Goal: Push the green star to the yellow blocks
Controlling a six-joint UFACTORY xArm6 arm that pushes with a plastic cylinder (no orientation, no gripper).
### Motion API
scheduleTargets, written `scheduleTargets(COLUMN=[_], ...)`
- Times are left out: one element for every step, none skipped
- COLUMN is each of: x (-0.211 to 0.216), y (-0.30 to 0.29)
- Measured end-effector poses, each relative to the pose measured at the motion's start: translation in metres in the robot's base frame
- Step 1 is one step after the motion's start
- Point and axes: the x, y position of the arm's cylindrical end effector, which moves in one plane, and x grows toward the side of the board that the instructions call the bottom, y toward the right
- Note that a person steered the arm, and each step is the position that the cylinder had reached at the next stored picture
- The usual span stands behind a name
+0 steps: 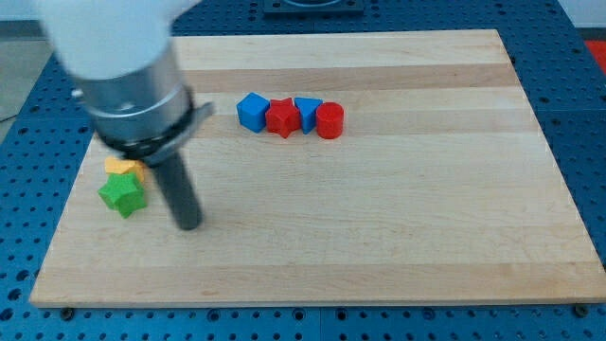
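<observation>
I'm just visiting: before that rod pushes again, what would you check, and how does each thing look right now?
1. Green star-shaped block on the wooden board: ok.
2. Yellow block in sight: ok, though the arm partly hides it.
3. Star against the yellow: ok, they look to be touching.
4. My tip clear of the star: ok, it is to the star's right with a gap.
5. Row of blue block, red star, blue block and red cylinder out of the way: ok.
6. A second yellow block: cannot tell.

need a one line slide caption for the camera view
My tip is in motion just right of the green star, which touches a yellow block; a blue-and-red row of four blocks sits apart.
</observation>
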Motion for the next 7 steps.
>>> scheduleTargets(x=[0.0,-0.001,-0.004,-0.006,-0.022,-0.038,-0.041], y=[-0.082,-0.129,-0.128,-0.103,-0.085,-0.063,-0.059])
